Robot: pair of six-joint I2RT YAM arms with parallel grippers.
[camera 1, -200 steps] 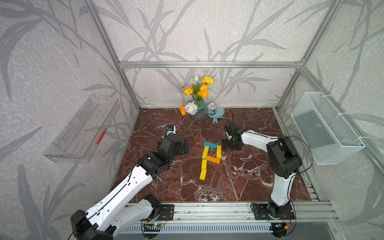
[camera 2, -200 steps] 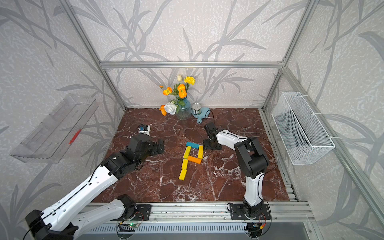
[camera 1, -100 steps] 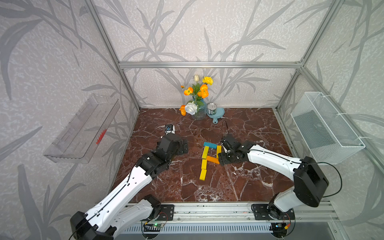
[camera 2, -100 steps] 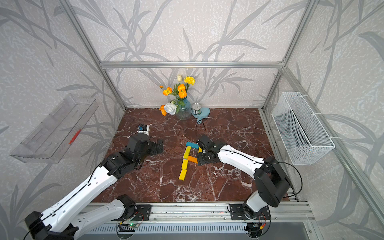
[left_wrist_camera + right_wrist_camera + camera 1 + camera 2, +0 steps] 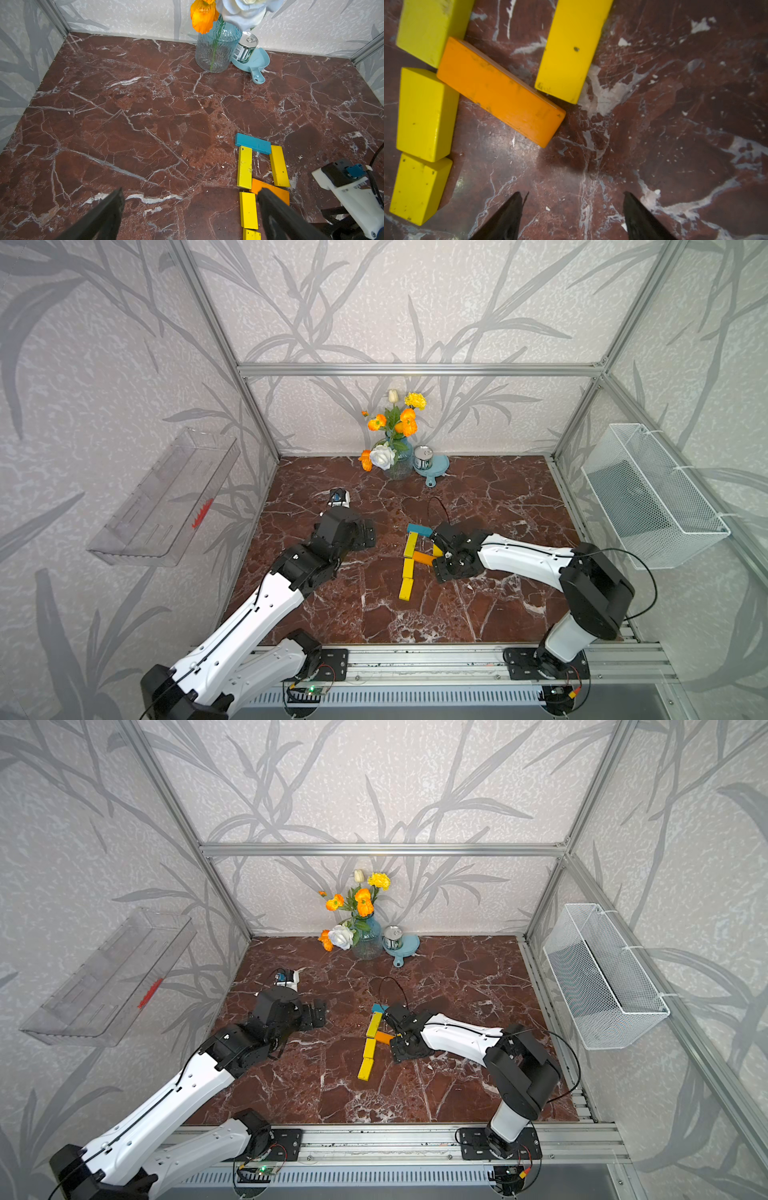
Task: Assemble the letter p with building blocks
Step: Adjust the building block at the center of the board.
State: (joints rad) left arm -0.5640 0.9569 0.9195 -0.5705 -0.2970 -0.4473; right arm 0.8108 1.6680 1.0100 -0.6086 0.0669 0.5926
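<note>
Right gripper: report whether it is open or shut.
Open. The right gripper shows in the right wrist view with fingers apart over the marble floor, nothing between them; the orange block lies clear of them.

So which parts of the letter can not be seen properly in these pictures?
Yellow side block: in both top views, mostly hidden by the right arm.
Blue block: outside the right wrist view, past its edge.
Lowest stem block: cut off by the left wrist view's edge.
Can label: too small to read.
</note>
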